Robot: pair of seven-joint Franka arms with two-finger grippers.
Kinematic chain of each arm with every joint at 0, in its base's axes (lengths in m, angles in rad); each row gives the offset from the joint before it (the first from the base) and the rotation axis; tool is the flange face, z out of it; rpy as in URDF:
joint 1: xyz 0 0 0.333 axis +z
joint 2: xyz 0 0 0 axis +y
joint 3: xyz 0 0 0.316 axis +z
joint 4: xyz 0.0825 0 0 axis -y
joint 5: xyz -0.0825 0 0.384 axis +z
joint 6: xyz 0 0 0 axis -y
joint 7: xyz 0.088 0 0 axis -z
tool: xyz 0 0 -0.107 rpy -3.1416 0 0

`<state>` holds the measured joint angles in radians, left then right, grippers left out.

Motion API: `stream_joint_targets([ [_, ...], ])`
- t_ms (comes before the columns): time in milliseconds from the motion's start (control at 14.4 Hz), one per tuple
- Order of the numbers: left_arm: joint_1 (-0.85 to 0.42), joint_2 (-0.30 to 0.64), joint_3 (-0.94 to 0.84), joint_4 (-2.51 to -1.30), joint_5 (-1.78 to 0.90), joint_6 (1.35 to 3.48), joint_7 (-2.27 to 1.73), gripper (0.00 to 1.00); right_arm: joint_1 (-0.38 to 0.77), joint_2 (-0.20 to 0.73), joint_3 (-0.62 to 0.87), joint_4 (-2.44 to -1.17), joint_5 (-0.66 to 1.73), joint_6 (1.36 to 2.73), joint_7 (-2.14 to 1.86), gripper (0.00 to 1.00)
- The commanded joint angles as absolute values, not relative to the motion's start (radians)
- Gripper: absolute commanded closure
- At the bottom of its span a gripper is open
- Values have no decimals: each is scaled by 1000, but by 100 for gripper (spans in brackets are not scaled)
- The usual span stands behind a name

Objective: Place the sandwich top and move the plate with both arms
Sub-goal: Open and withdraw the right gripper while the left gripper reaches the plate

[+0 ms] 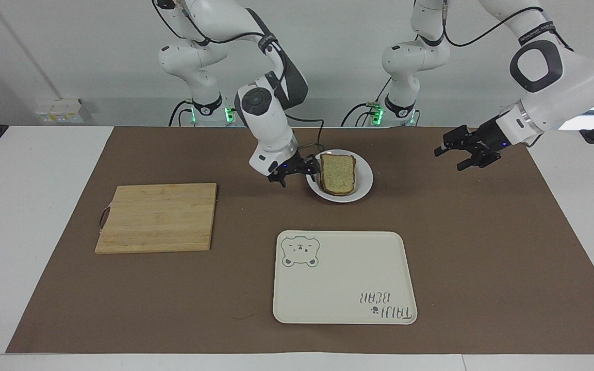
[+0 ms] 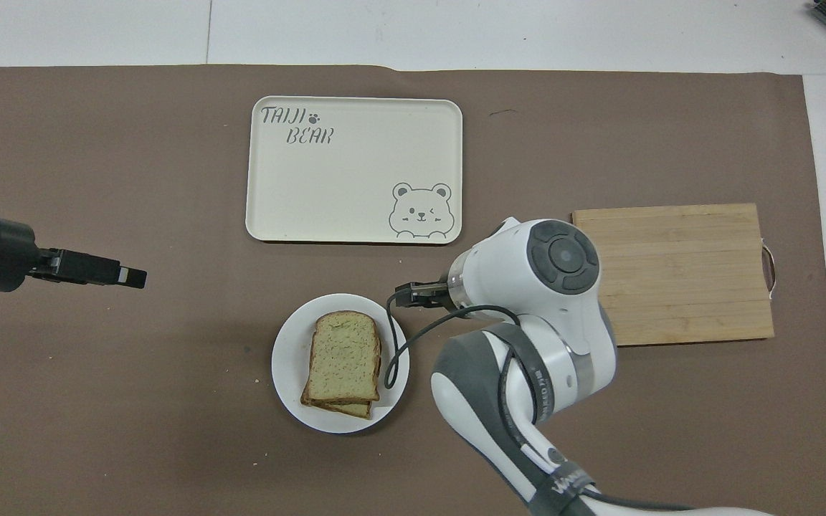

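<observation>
The sandwich top [image 1: 337, 173] lies on a lower bread slice [image 2: 345, 409] on the small round white plate [image 1: 363, 186], near the robots at the counter's [image 1: 39, 216] middle. The right hand [image 1: 297, 170] hovers just beside the plate, toward the wooden cutting board [image 1: 157, 217], open and empty. The left hand [image 1: 463, 150], also open and empty, hangs over bare brown mat [image 1: 482, 247] well apart from the plate. The cream bear tray [image 1: 343, 278] holds nothing. Only the overhead view reveals the lower slice's edge.
</observation>
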<state>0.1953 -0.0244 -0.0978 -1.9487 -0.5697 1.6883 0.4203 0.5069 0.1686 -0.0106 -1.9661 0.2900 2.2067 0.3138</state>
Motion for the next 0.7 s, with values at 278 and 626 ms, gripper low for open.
stream_joint_targets([
  [278,219,-54,-104,-2232,-752,1833,653,0,345,84,2,-1919,134,2001,318,0],
  [626,198,-32,-106,-2333,-839,1884,722,0,241,66,2,-1873,35,1924,314,0],
])
